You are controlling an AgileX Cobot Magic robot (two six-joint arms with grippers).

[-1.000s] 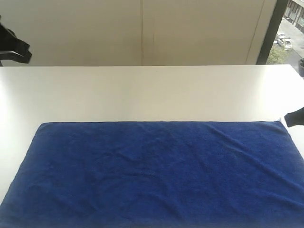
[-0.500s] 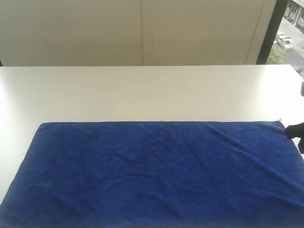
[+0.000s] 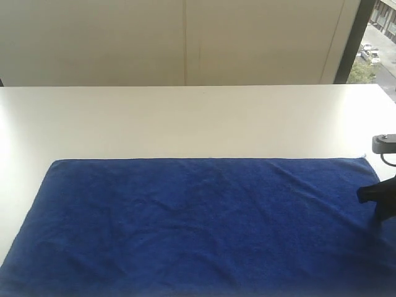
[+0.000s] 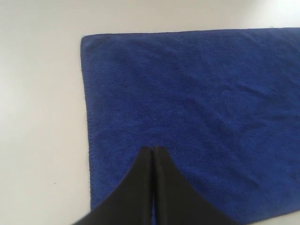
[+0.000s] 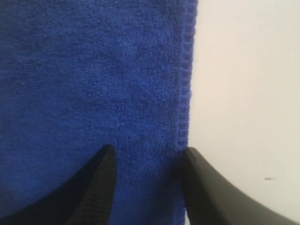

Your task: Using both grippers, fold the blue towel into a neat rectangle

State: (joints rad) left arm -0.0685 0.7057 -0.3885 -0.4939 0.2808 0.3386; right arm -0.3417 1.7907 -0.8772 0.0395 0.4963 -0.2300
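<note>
Surroundings, nearest first: one white table (image 3: 185,120), its bare top showing beyond the cloth and in a strip at each short end; behind it one pale wall (image 3: 185,40) with a thin vertical seam; at the far right one dark window frame (image 3: 352,43) and a sliver of street with a pale vehicle (image 3: 373,55), too small to tell more. Obstruction: in the exterior view the black body of the right arm, bearing a small grey plate (image 3: 383,143), covers part of the cloth's right end. Count: one blue towel (image 3: 198,223), two grippers. The towel lies flat and spread in a single layer on the near part of the table, long side across, its near edge cut off by the exterior view, faint creases on its surface. Left gripper (image 4: 153,150): fingers pressed together with nothing between them, poised over the towel close to its left short edge and towards a corner. Right gripper (image 5: 147,152): jaws parted, set at the towel's right short edge, one finger over the plush, the other at the stitched hem where cloth meets table; the cloth between them lies flat, ungrasped
</note>
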